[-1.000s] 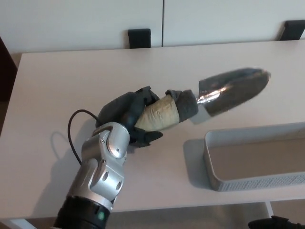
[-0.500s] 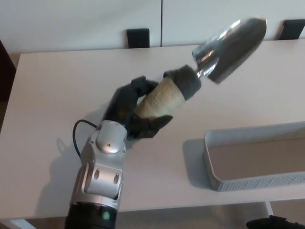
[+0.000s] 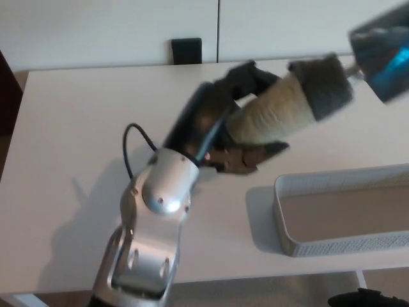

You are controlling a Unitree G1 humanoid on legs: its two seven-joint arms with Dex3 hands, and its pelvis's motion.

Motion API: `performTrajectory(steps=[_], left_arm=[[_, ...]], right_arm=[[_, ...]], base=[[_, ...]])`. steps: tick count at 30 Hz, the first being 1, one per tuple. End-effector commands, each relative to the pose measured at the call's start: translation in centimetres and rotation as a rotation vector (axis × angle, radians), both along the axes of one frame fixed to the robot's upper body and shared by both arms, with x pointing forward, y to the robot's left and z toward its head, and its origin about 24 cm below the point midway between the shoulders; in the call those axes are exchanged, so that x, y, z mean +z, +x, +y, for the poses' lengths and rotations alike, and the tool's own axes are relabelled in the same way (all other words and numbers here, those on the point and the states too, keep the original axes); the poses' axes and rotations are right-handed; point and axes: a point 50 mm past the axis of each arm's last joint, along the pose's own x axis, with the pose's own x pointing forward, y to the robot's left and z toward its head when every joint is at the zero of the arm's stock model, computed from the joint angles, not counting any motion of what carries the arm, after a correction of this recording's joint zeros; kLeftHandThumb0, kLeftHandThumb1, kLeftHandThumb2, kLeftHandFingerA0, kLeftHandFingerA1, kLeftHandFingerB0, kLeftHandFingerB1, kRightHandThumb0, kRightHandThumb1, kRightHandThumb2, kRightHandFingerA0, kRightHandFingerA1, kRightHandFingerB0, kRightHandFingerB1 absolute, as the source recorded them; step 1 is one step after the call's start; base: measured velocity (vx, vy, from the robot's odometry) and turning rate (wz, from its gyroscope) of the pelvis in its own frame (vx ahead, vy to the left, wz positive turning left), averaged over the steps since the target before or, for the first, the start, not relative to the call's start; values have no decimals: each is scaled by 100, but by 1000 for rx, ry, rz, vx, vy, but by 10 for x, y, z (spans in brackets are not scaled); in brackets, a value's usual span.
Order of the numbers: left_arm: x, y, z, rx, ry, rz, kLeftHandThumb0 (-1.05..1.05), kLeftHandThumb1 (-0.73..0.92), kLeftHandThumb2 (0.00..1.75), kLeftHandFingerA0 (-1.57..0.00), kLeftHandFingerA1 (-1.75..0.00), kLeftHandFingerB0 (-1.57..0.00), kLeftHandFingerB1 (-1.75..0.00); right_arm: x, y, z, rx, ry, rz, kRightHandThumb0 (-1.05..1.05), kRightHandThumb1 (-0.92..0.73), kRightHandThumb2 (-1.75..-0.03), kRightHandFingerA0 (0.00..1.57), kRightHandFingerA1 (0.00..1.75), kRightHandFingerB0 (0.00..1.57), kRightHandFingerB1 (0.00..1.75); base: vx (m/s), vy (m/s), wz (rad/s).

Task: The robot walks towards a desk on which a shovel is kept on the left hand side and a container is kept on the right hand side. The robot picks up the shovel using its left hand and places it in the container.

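Note:
My left hand (image 3: 220, 125) is shut on the shovel (image 3: 300, 102), gripping its pale wrapped handle. I hold the shovel high above the white desk (image 3: 77, 128), tilted up to the right. Its grey collar and metal blade (image 3: 380, 51) reach the picture's upper right edge and look blurred. The white container (image 3: 342, 211) stands on the desk at the lower right, below and right of the hand; it holds nothing. My silver left forearm (image 3: 156, 217) rises from the bottom edge. My right hand shows partly at the bottom right edge.
A black cable (image 3: 131, 144) loops off the left wrist. A dark chair back (image 3: 186, 50) stands behind the desk's far edge before the white wall panels. The desk's near edge runs along the bottom, with my dark right hand below it at the right.
My left arm has lifted and swung to the right with the shovel. The blade has risen from the desk's middle right to the upper right corner, nearer the camera.

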Motion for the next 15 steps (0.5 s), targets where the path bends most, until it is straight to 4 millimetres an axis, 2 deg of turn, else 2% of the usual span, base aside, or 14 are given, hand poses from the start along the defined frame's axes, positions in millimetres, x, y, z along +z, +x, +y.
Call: performTrajectory(steps=[1, 2, 4, 8, 11, 12, 15], left_arm=[[-6, -33, -23, -141, -131, 231, -22, 83, 66, -72, -166, -64, -126], [-9, -33, -23, -120, -163, 308, -21, 82, 70, -70, -167, -68, -124], [-13, -33, -23, -106, -170, 357, -22, 82, 69, -72, -169, -70, -121], [-23, -34, -20, -105, -139, 387, -21, 81, 70, -69, -172, -67, -123], [-33, -34, -17, -66, -173, 465, -21, 82, 68, -67, -173, -64, -116], [-37, -34, -16, -44, -200, 501, -18, 80, 73, -69, -175, -65, -124], [-43, -32, -15, -4, -220, 551, -22, 76, 75, -70, -174, -71, -122]], right_arm=[[7, 2, -6, 70, -60, 9, -34, -51, -54, 71, 54, 48, 44], [6, 2, -6, 72, -60, 7, -34, -51, -54, 71, 54, 49, 45], [6, 2, -6, 76, -68, 6, -34, -51, -54, 71, 53, 50, 45], [5, 2, -6, 74, -72, 6, -33, -51, -55, 72, 54, 52, 45], [6, 2, -5, 83, -85, 8, -34, -51, -54, 75, 54, 54, 45], [6, 2, -5, 86, -82, 8, -34, -51, -55, 74, 54, 54, 46], [6, 2, -5, 96, -83, 11, -34, -51, -55, 72, 53, 54, 45]], base=[[0, 0, 0], [0, 0, 0], [0, 0, 0], [0, 0, 0], [0, 0, 0], [0, 0, 0], [0, 0, 0]])
